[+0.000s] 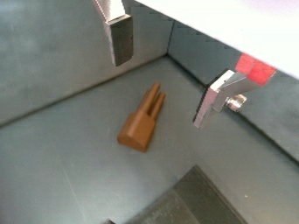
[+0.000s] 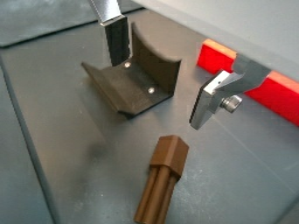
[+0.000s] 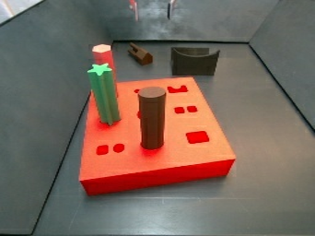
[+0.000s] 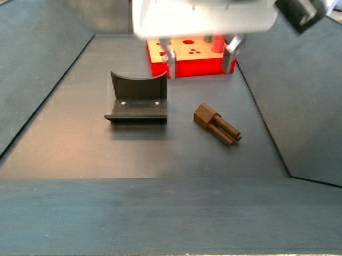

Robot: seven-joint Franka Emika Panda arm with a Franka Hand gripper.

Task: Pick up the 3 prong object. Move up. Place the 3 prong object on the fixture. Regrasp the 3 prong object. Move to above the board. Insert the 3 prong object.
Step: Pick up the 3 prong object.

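Observation:
The 3 prong object is a small reddish-brown piece lying flat on the grey floor, prongs pointing away from its thick end. It also shows in a wrist view and in both side views. My gripper hangs open and empty above the floor, over the object, its fingers apart. It shows high up in both side views. The dark grey fixture stands next to the object. The red board lies beyond.
On the board stand a green star-topped post, a tall dark brown cylinder and a pinkish hexagonal peg. Grey walls enclose the floor on all sides.

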